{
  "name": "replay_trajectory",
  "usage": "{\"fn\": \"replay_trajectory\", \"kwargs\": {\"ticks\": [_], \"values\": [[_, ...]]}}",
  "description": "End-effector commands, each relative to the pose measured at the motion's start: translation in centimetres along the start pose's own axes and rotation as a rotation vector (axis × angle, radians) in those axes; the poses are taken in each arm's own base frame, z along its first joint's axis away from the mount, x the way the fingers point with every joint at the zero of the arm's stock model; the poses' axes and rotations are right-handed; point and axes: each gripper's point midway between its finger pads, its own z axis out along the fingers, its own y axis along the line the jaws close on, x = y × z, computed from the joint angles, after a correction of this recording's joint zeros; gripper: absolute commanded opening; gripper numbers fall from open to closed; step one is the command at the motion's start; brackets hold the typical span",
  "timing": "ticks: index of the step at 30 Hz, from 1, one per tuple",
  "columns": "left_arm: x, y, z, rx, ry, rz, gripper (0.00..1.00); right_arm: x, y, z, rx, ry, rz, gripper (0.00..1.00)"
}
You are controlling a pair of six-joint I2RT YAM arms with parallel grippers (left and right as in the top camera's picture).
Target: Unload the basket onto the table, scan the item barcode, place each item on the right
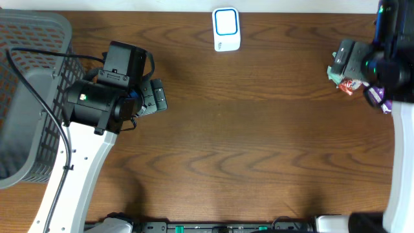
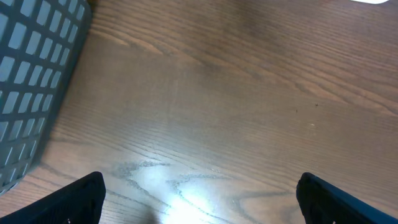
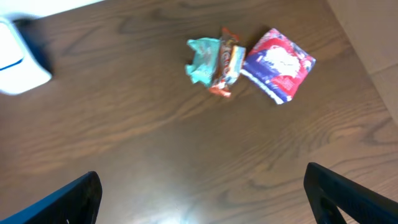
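Note:
Three items lie side by side on the wooden table at the far right: a teal snack packet (image 3: 214, 62), an orange one and a red, purple and white packet (image 3: 278, 64). No barcode shows on any of them. In the overhead view the orange packet (image 1: 346, 86) and the purple one (image 1: 378, 100) peek out from under the right arm. A white scanner with a blue-framed window (image 1: 226, 29) stands at the back centre. My right gripper (image 3: 202, 202) hovers open just short of the packets, holding nothing. Over bare wood at the left, my left gripper (image 2: 199, 199) is also open and holds nothing.
A grey mesh basket (image 1: 29, 97) fills the left edge of the table, close to the left arm, and its wall (image 2: 31, 81) shows in the left wrist view. A black cable runs over it. The scanner (image 3: 18, 62) also appears at the left of the right wrist view.

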Motion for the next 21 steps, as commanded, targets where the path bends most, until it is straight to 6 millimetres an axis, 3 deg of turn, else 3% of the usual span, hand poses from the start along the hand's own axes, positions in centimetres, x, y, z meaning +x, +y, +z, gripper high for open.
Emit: {"fn": "replay_trajectory", "kwargs": {"ticks": [1,6,15,21], "values": [[-0.1,0.2,0.0,-0.011,-0.005,0.01,0.98,1.6,0.7,-2.0,-0.042,-0.02,-0.032,0.99],[-0.1,0.2,0.0,-0.011,-0.005,0.01,0.98,5.5,1.0,-3.4,-0.092,-0.028,-0.064,0.99],[-0.1,0.2,0.0,-0.011,-0.005,0.01,0.98,14.2,0.3,-3.9,-0.208,-0.107,-0.136,0.99],[-0.1,0.2,0.0,-0.011,-0.005,0.01,0.98,17.5,-1.2,-3.1,-0.237,-0.166,-0.115,0.99]]}}
